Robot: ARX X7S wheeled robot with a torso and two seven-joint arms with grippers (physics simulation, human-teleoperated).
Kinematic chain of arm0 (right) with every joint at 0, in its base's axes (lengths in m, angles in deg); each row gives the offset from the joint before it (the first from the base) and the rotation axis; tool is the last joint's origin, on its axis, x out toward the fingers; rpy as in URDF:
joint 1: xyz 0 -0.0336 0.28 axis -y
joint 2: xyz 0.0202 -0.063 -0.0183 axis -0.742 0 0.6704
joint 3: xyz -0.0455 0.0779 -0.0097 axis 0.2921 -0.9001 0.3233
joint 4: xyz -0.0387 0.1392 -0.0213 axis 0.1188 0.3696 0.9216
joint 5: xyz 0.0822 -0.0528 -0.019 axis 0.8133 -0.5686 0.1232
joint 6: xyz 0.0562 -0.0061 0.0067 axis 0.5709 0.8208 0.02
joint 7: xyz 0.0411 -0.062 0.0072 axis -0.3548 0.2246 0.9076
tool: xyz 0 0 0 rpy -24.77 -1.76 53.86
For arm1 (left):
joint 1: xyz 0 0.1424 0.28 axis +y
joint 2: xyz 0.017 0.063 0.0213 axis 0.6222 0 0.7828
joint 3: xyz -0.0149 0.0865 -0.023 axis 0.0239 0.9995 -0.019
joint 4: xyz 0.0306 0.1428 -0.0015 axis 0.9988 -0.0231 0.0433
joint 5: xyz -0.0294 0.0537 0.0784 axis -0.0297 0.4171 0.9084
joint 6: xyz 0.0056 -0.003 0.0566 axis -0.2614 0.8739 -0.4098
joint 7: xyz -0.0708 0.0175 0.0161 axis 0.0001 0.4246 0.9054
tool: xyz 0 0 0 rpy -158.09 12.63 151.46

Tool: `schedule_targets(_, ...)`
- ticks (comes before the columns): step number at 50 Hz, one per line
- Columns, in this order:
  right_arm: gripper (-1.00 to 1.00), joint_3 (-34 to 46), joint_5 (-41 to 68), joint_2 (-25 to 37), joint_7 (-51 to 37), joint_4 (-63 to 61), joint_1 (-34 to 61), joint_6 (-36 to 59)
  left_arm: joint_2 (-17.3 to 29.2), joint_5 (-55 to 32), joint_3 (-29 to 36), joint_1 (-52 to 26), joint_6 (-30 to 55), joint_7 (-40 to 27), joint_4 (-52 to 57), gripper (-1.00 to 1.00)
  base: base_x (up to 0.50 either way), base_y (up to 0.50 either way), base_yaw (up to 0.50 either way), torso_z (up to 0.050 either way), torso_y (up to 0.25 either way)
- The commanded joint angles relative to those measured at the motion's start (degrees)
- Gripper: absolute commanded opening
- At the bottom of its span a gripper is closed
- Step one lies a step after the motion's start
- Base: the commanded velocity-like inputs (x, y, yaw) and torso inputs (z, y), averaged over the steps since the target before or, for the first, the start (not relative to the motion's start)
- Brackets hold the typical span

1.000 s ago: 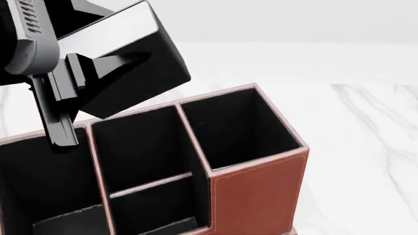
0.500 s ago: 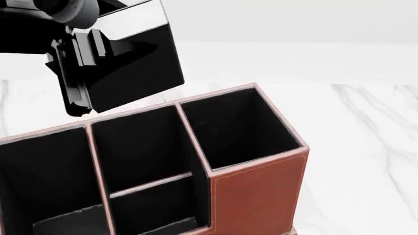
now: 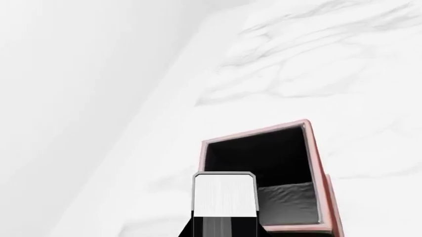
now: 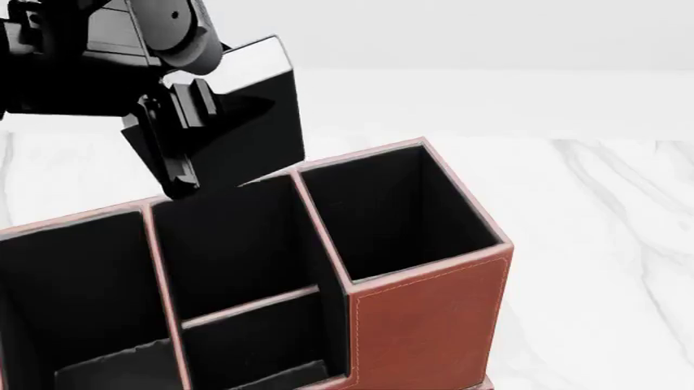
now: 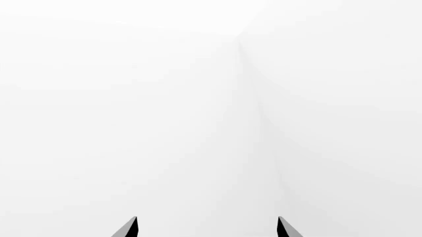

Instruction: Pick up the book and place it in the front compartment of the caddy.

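Gripping the book (image 4: 255,122), the left fingers (image 4: 179,150) hang above the caddy (image 4: 428,317). Tilted, its corner below them could catch a rim or enter the wrong cell. Right fingers (image 5: 207,228) spread wide, empty.

White marble tabletop with grey veining (image 4: 607,244): flat, glossy, spreads right and behind. Plain pale grey-white wall (image 4: 488,32): rises beyond tabletop's far edge; also fills view left of tabletop in left wrist camera.
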State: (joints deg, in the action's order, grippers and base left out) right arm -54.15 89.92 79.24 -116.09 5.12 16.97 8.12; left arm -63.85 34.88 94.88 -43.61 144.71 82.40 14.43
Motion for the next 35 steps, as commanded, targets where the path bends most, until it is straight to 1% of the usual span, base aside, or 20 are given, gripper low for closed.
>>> schedule_targets(1,1.00,0.20,-0.01,0.41,-0.39,-0.27,0.17,0.38,0.83,1.17,0.62,0.68,-0.61,-0.52,0.28,-1.00,0.00,0.00,0.00,0.000,0.000)
schedule_targets(11,1.00,0.11,0.23,0.70,-0.53,0.08,0.35,0.25,2.97,0.91,1.43,2.05,-1.34,0.42,3.02,-1.00,0.00,0.00,0.00,0.000,0.001)
schedule_targets(20,1.00,0.35,0.11,1.06,-0.86,0.16,0.74,0.70,3.07,1.95,1.88,3.69,-3.65,0.11,1.70,-1.00,0.00,0.00,0.00,0.000,0.002)
schedule_targets(27,1.00,0.45,0.11,1.32,-1.02,0.04,0.78,0.98,3.53,3.32,3.63,4.84,-4.50,0.08,1.59,-1.00,0.00,0.00,0.00,0.000,0.001)
schedule_targets(35,1.00,0.18,0.33,1.40,-1.15,-0.21,0.39,0.72,2.82,4.51,4.53,5.39,-5.55,-0.33,0.16,-1.00,0.00,0.00,0.00,0.000,0.001)
